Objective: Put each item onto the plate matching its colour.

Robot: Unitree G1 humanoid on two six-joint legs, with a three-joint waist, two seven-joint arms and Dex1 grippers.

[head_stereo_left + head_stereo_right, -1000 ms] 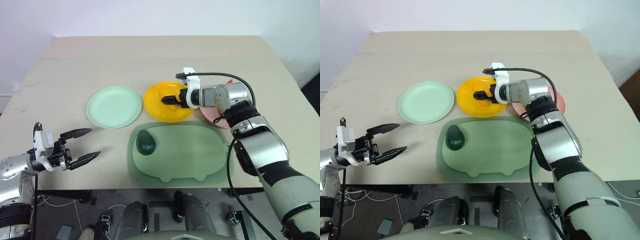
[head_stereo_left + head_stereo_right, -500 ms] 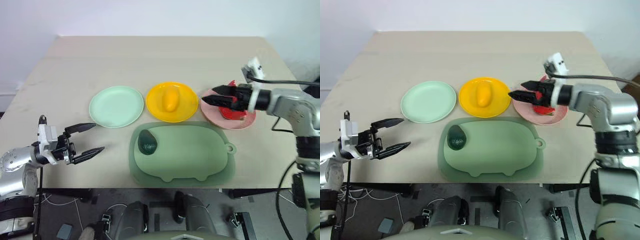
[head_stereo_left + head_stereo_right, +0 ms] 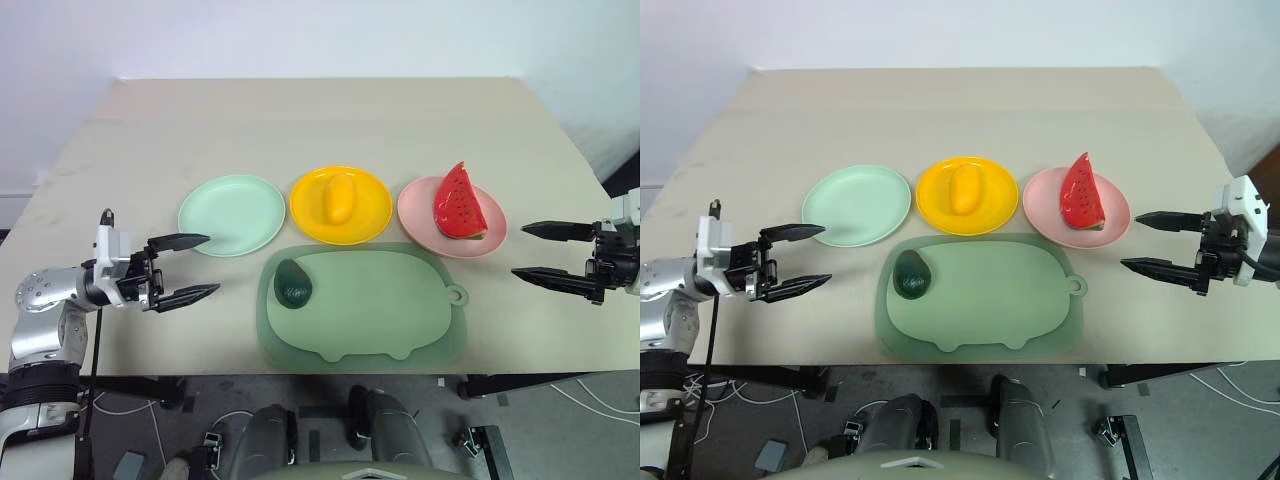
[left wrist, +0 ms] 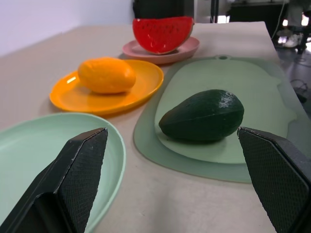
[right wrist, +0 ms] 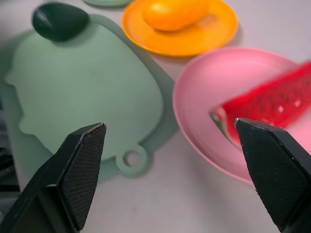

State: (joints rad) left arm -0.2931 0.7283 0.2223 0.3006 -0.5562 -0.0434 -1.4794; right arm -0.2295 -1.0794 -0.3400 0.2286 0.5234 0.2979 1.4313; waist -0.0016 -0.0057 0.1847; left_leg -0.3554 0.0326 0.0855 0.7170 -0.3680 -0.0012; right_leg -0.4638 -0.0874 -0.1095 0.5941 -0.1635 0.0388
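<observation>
While the avocado (image 3: 293, 284) lay on the left end of the green pig-shaped board (image 3: 380, 310), the mint green plate (image 3: 231, 213) just beyond it held nothing. The mango (image 3: 340, 197) rested on the yellow plate (image 3: 375, 215), and the watermelon wedge (image 3: 459, 203) on the pink plate (image 3: 420, 215). Both claws stood wide and held nothing: the left gripper (image 3: 190, 268) hovered near the mint green plate, the right gripper (image 3: 540, 253) beside the pink one, over the tan table (image 3: 300, 120).

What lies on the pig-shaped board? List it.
Only the dark green avocado lies on the pig-shaped board, near the corner closest to the mint green plate. Whatever is under the avocado is hidden from view.
</observation>
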